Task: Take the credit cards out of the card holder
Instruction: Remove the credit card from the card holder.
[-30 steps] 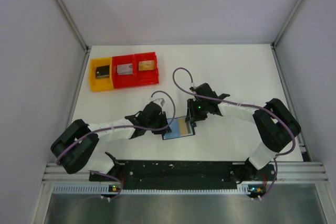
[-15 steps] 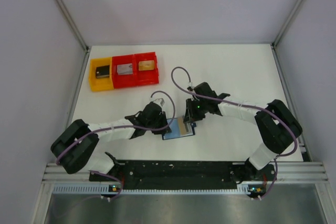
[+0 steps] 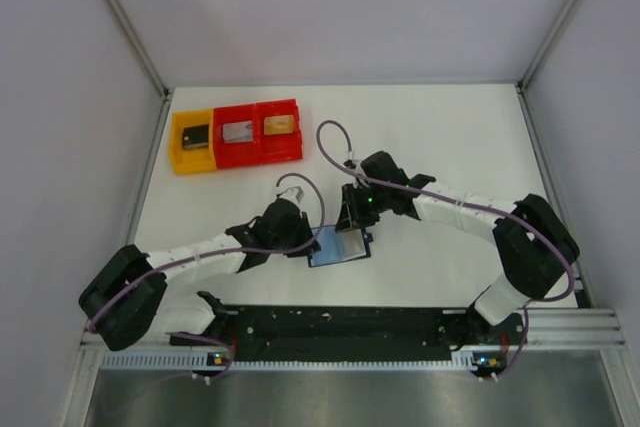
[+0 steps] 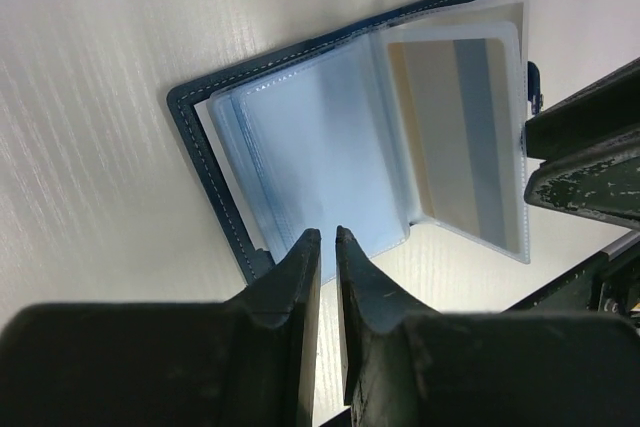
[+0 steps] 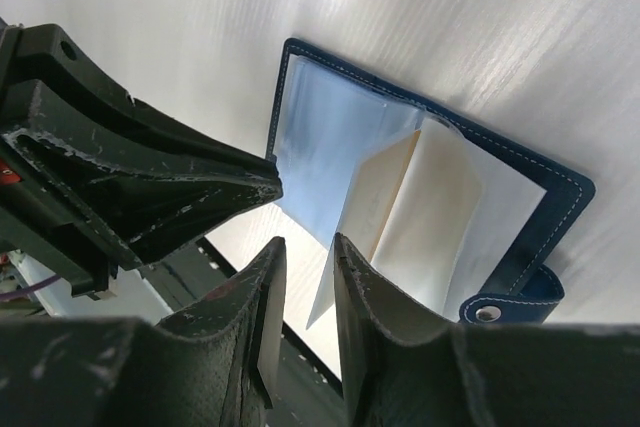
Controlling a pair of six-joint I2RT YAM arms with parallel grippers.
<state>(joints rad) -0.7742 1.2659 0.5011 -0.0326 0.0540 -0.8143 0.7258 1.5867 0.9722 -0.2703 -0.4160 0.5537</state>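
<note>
White table (image 3: 450, 127) between grey walls (image 3: 350, 7) bears the open card holder (image 3: 338, 247).

Bright, even light falls from overhead in the top view, leaving only faint shadows on the white worktop (image 3: 450, 147); in the wrist views the worktop glares to streaky white; the left pincer (image 4: 327, 237) and right pincer (image 5: 308, 242) loom dark and blurred up close; the card holder (image 4: 300, 137) is sharp, its clear sleeves sheeny.
</note>
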